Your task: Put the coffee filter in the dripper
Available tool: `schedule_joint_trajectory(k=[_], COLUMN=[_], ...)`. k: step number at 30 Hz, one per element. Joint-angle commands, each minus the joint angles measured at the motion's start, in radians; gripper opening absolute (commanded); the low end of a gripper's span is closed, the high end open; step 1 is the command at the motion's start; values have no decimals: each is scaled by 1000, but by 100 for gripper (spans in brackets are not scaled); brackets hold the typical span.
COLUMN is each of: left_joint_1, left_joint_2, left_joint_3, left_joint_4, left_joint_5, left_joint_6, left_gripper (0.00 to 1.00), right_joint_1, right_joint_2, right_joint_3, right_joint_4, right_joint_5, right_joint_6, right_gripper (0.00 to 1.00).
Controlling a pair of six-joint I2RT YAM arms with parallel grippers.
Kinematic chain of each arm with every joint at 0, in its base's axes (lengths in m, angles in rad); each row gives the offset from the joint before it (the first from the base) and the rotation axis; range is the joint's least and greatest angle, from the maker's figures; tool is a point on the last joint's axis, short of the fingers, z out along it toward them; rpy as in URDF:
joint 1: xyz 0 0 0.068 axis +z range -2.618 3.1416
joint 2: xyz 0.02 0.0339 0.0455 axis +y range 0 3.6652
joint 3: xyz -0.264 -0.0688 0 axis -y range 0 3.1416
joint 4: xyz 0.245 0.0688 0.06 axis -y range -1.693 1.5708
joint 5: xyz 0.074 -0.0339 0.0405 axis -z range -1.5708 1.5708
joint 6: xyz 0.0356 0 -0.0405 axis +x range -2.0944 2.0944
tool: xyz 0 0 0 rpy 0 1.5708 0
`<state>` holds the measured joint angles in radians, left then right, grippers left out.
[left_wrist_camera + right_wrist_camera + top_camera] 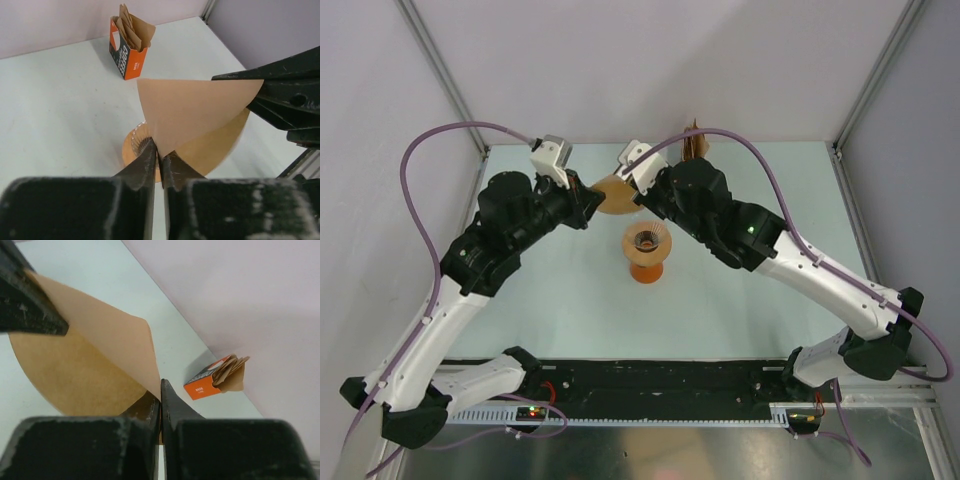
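The coffee filter point(195, 112) is a partly opened light-brown fan held upright in the air between both grippers. My left gripper point(161, 156) is shut on its pointed tip. My right gripper point(160, 390) is shut on a top corner of the filter point(115, 347). In the top view the left gripper point(592, 200) and right gripper point(634, 190) meet behind the clear ribbed dripper point(646, 240), which sits on an orange glass beaker point(646, 270). The dripper point(139, 142) shows partly behind my left fingers, below the filter.
The filter's round tan edge is up in the air between the grippers; it also shows in the right wrist view point(65, 382). An orange box of brown papers point(697, 145) stands at the back wall, also in the left wrist view point(126, 55).
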<state>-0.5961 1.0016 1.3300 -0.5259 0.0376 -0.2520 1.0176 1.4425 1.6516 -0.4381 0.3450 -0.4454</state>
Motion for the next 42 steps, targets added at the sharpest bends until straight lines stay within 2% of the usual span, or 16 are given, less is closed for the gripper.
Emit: schedule_joint_trajectory(k=[1,3,7,12,19,23,42], left_joint_1=[6,6,6,7,-10,-12,-43], left_joint_2=[-4,-4,-9,-7,-16,-11,49], left_joint_3=[21,18,30,68,63,81,75], left_joint_4=[34,34,34,32,32,29,-3], left_joint_5=[-14,-46,-121,-186,-114,-132,-143], left_joint_6=[7,35,87,149,187,195,240], left_gripper=[27,43,64,74,85,86,72], right_joint_1=[-9,-3,14,31,33,30,37], right_joint_2=[15,21,21,25,45,44,54], right_joint_3=[82,89,71,47,50,38,95], right_joint_4=[11,4,-1,-2,-15,-19,-79], right_joint_5=[-22,-25,-20,0,22,16,-55], right_joint_6=[41,36,-1,-39,-63,-75,-37], right_gripper=[1,0,0,0,0,0,0])
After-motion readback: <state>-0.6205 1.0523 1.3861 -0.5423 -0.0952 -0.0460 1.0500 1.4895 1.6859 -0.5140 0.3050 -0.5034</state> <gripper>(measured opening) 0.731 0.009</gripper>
